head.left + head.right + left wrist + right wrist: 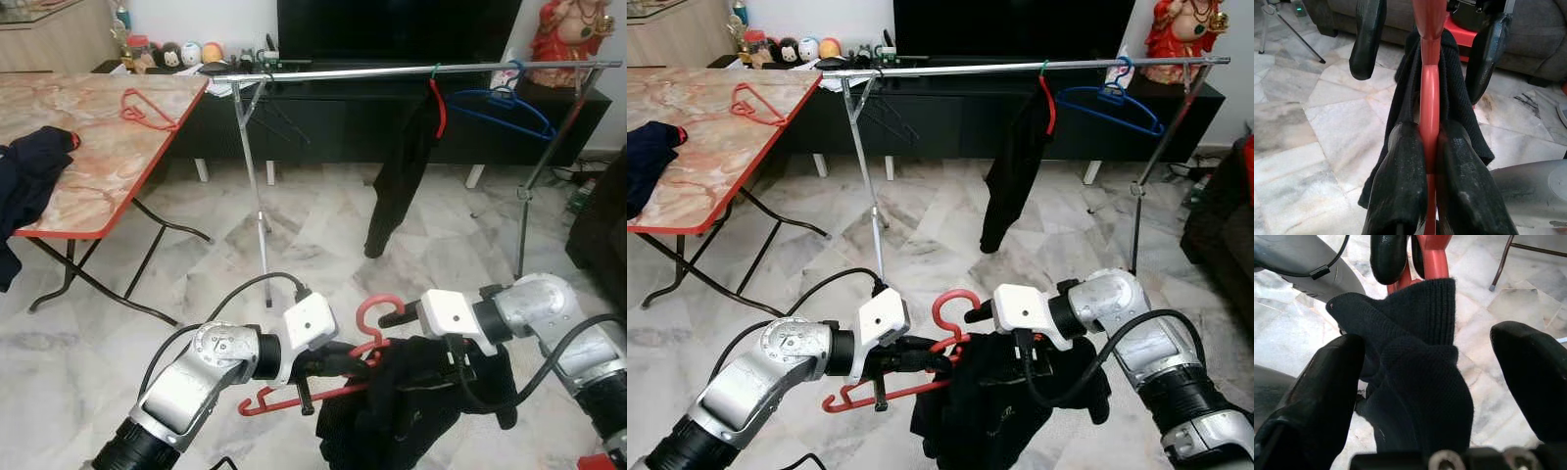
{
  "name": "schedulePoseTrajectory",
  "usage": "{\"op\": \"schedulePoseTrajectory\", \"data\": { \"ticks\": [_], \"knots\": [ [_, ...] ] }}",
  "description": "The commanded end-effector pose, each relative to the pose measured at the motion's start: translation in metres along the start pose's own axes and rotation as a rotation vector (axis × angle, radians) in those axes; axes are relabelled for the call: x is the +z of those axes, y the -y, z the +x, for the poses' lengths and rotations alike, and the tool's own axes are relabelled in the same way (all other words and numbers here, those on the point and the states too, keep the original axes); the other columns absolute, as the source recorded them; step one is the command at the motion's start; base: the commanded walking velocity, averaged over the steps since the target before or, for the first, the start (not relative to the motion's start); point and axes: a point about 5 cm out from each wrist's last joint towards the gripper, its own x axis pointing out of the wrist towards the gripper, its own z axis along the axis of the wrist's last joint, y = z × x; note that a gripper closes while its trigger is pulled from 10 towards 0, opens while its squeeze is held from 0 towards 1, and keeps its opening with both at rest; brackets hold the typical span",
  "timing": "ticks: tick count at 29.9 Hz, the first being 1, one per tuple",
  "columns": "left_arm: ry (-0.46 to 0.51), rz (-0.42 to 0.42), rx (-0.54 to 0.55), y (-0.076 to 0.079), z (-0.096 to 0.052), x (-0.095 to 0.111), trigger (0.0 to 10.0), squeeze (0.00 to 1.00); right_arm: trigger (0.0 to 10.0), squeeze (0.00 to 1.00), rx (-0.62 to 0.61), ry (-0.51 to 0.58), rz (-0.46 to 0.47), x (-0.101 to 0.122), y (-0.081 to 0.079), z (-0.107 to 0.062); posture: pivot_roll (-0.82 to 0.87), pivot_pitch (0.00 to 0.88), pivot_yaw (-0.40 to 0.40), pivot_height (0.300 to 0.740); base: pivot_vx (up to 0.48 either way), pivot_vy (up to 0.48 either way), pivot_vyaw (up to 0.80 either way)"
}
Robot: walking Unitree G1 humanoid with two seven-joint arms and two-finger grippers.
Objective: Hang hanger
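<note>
High over the marble floor (118,372), a red plastic hanger (294,397) carries a black knit garment (411,411) bunched over one shoulder, its hook (377,311) curling upward. The left tool (1422,161) has its two black fingers pinched tight on the hanger's red bar. The right tool (1425,377) is spread wide, its fingers either side of the garment's ribbed collar without squeezing it. Beyond stands the silver clothes rail (411,70), bearing a dark garment on a red hanger (438,103) and a bare blue hanger (505,103). Another red hanger (145,110) lies on the desk (88,176).
</note>
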Motion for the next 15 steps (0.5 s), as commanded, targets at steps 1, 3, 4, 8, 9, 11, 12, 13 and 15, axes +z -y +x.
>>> {"op": "schedulePoseTrajectory", "data": {
  "ticks": [1,3,4,8,9,11,12,13,15],
  "knots": [
    [0.03,0.051,-0.012,-0.0009,0.0,0.0107,10.0,0.0,10.0,0.0,0.012,-0.008,0.002,-0.0014,-0.0019,-0.0015,-0.07,0.0,-0.028,0.74,0.0,0.0,0.0],
    [0.027,0.054,-0.01,-0.0018,-0.0006,0.0103,10.0,0.0,10.0,0.0,0.015,-0.027,0.008,-0.0048,-0.002,-0.0015,-0.07,0.0,-0.026,0.74,0.0,0.0,0.0],
    [0.025,0.057,-0.009,-0.0024,-0.001,0.0101,10.0,0.0,5.5,0.0,0.018,-0.032,0.012,-0.0058,-0.002,-0.0018,-0.07,0.0,-0.025,0.74,0.0,0.0,0.0],
    [0.024,0.059,-0.008,-0.0028,-0.0013,0.01,10.0,0.0,0.0,0.0,0.026,-0.04,0.02,-0.007,-0.0025,-0.0026,-0.07,0.0,-0.025,0.74,0.0,0.0,0.0],
    [0.024,0.06,-0.008,-0.003,-0.0014,0.0099,10.0,0.0,0.0,0.0,0.035,-0.048,0.021,-0.0078,-0.0031,-0.0033,-0.07,0.0,-0.025,0.74,0.0,0.0,0.0],
    [0.023,0.06,-0.008,-0.0032,-0.0015,0.0098,10.0,0.0,0.0,0.0,0.041,-0.053,0.023,-0.0083,-0.0036,-0.0035,-0.07,0.0,-0.024,0.74,0.0,0.0,0.0],
    [0.022,0.061,-0.009,-0.0034,-0.0017,0.0098,10.0,0.0,0.0,0.0,0.047,-0.054,0.024,-0.0083,-0.0038,-0.0035,-0.07,0.0,-0.024,0.74,0.0,0.0,0.0],
    [0.023,0.063,-0.009,-0.0039,-0.0017,0.0101,10.0,0.0,0.0,0.0,0.048,-0.05,0.025,-0.0078,-0.0036,-0.0032,-0.07,0.0,-0.024,0.74,0.0,0.0,0.0],
    [0.023,0.063,-0.008,-0.0041,-0.0017,0.0103,10.0,0.0,0.0,0.0,0.049,-0.048,0.026,-0.0076,-0.0035,-0.0031,-0.07,0.0,-0.024,0.74,0.0,0.0,0.0]
  ]
}}
